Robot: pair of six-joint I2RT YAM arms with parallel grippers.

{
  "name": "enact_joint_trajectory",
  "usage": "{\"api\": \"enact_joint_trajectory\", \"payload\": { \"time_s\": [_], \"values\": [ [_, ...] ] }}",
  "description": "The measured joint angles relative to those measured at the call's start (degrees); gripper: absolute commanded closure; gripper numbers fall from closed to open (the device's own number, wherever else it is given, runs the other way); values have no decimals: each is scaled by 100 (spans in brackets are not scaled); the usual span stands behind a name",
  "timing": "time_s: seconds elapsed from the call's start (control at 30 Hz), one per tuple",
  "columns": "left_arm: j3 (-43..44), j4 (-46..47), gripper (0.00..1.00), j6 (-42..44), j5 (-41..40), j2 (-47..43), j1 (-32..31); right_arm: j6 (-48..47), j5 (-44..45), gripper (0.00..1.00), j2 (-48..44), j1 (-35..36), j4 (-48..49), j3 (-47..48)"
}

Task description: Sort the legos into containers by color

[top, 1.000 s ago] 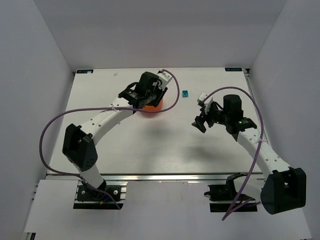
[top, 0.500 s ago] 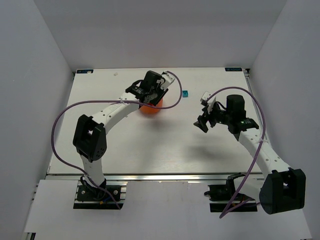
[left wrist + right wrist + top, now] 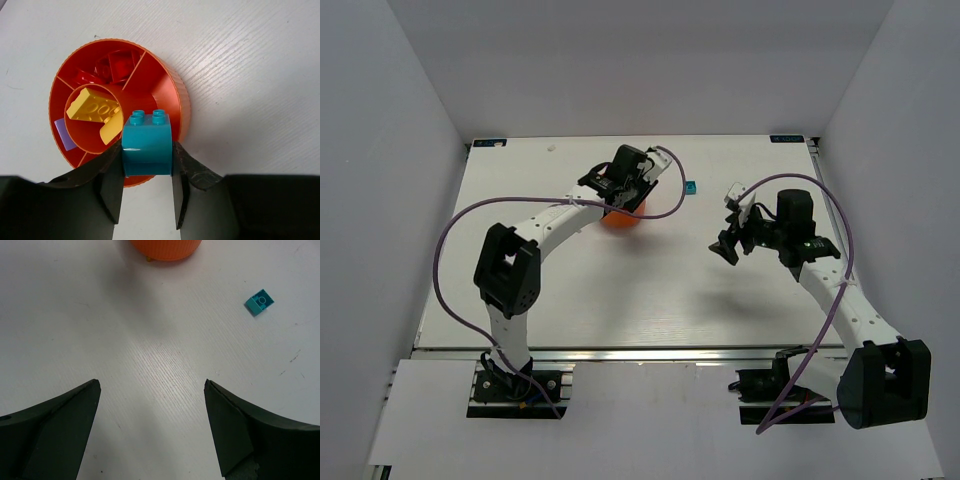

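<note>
My left gripper (image 3: 148, 165) is shut on a cyan lego (image 3: 147, 143) and holds it above the near rim of the orange-red bowl (image 3: 172, 92). In the bowl, yellow bricks (image 3: 92, 107) lie in the central hub, red ones (image 3: 117, 62) in a far wedge and a purple piece (image 3: 64, 134) in a left wedge. From above, the left gripper (image 3: 625, 180) covers most of the bowl (image 3: 620, 220). My right gripper (image 3: 152, 385) is open and empty above bare table. A small cyan lego (image 3: 259, 302) lies on the table ahead of it and slightly to its left, and also shows from above (image 3: 691, 187).
The bowl's rim (image 3: 165, 249) shows at the top of the right wrist view. The right gripper (image 3: 730, 245) hovers right of the table's middle. White walls close the table at the back and both sides.
My left arm has swung its elbow further in and its gripper has shifted slightly right over the bowl. The right arm has barely moved.
</note>
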Motion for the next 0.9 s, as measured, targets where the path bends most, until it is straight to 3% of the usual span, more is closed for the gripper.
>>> {"api": "enact_joint_trajectory", "payload": {
  "time_s": [0.07,0.13,0.27,0.6,0.8,0.87,0.9],
  "values": [
    [20,42,91,-2,-11,22,0,2,-31,11,0,-20,2,0],
    [48,68,77,-2,-28,61,0,2,-66,11,0,-31,0,0],
    [173,72,61,-22,-50,190,-4,2,-105,11,0,-57,2,0],
    [310,-13,37,-127,-116,243,-4,13,-140,11,0,-85,0,0],
    [656,-59,34,-179,-116,243,-2,15,-151,11,0,-90,0,0],
    [774,-129,36,-190,-114,243,-2,17,-149,11,0,-90,0,0],
    [844,-179,43,-205,-114,243,-2,24,-146,11,0,-90,2,-2]
  ]
}}
